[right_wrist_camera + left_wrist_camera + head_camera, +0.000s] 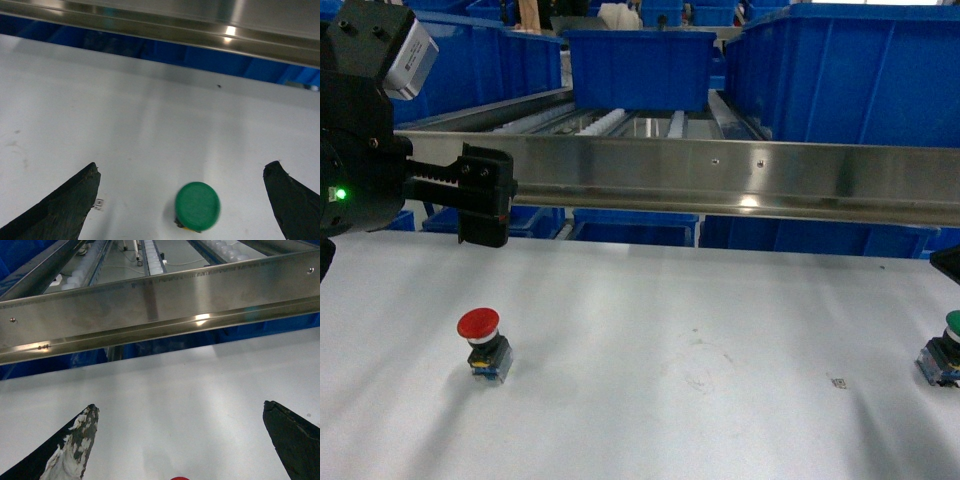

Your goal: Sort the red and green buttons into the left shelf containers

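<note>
Red button and green button stand upright on the white counter, caps up. Left tool and right tool are spread wide, empty. No readable writing.

The red button stands upright on the white table, toward its left side, its round mushroom cap on top of a dark blue-grey body. The green button also stands upright, at the table's far right edge, well apart from the red one. Large deep blue bins sit on the shelf beyond the table's far edge, behind a steel rail.
</note>
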{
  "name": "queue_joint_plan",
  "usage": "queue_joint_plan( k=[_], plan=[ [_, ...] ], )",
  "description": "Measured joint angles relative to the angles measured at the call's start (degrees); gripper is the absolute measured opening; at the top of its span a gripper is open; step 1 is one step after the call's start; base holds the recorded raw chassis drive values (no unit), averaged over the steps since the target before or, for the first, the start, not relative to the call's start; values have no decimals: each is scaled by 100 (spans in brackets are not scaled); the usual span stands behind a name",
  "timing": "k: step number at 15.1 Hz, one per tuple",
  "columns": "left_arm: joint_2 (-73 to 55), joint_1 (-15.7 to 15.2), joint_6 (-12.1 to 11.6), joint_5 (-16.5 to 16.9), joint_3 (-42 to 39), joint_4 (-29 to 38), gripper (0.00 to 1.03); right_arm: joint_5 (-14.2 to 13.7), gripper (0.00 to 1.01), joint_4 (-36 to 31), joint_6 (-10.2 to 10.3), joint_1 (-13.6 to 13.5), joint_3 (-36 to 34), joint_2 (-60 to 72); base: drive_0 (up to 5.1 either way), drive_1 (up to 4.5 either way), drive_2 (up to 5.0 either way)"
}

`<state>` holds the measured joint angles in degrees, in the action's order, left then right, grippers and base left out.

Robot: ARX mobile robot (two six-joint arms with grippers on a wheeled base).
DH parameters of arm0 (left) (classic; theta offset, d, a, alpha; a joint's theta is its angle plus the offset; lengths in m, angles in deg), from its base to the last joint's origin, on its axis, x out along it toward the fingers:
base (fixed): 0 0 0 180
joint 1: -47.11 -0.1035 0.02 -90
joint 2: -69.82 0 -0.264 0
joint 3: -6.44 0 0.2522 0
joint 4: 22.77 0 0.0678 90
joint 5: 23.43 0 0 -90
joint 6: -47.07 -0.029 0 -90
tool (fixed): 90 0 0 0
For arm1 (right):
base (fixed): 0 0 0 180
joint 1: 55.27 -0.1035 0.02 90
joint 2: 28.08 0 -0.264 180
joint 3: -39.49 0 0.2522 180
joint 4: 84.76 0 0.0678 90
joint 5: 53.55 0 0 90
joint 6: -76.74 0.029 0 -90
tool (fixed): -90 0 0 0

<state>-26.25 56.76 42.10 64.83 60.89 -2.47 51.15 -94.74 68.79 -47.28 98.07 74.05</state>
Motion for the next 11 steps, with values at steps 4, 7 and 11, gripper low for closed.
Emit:
queue_joint_plan(
  k=[4, 7, 11],
  plan=[
    [-2, 0, -2, -22, -26, -48, 98, -125, 98, 20, 90, 42, -20, 11, 0, 0, 0],
    [-2, 0, -2, -22, -31, -44, 98, -125, 98, 17, 105, 44, -20, 11, 0, 0, 0],
    [-2, 0, -2, -22, -31, -42, 98, -146, 98, -17, 103, 28, -24, 15, 0, 0, 0]
  ],
)
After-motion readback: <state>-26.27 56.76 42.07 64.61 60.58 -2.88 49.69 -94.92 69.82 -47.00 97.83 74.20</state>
